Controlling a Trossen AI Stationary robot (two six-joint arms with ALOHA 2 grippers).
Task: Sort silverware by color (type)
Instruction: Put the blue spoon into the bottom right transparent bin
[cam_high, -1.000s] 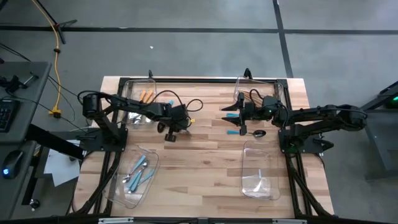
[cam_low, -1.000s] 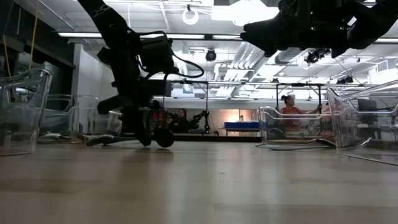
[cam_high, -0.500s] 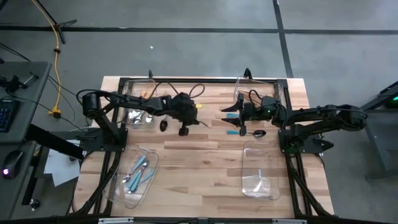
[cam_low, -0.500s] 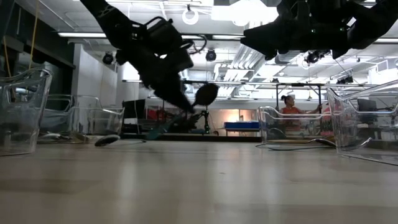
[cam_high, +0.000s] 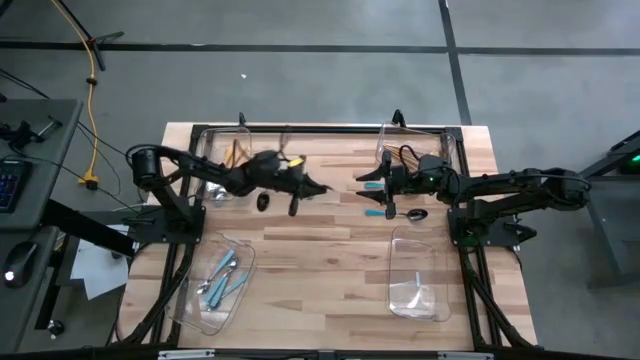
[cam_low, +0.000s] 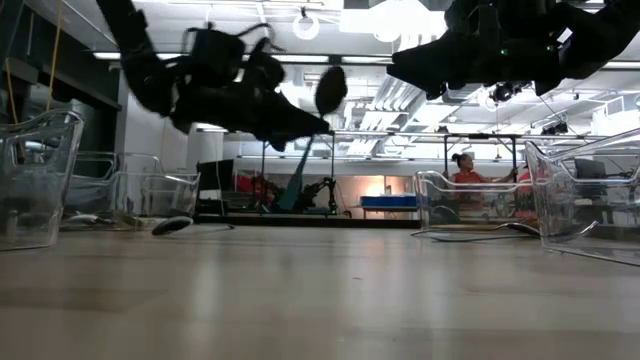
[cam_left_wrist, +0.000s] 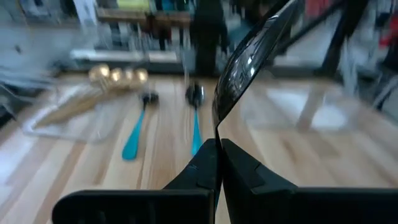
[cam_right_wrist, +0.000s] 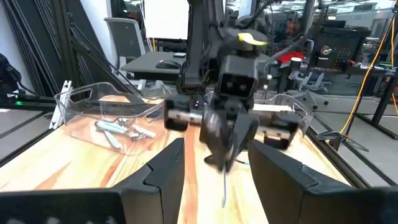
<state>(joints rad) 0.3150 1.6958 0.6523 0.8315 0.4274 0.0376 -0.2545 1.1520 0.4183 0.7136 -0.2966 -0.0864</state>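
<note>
So the left gripper (cam_high: 305, 186) is clamped shut on a black spoon (cam_left_wrist: 249, 59), carried up off the table near its middle. Its long axis runs roughly upright across the fingertips, bowl up, handle hanging down. Two matching teal-handled pieces (cam_high: 378, 198) lie beside the far right bin, right under the right gripper (cam_high: 374, 186), which hovers half open holding nothing and is much nearer them.

Left hand (cam_low: 300, 128), black spoon (cam_low: 330, 88) now raised.
</note>
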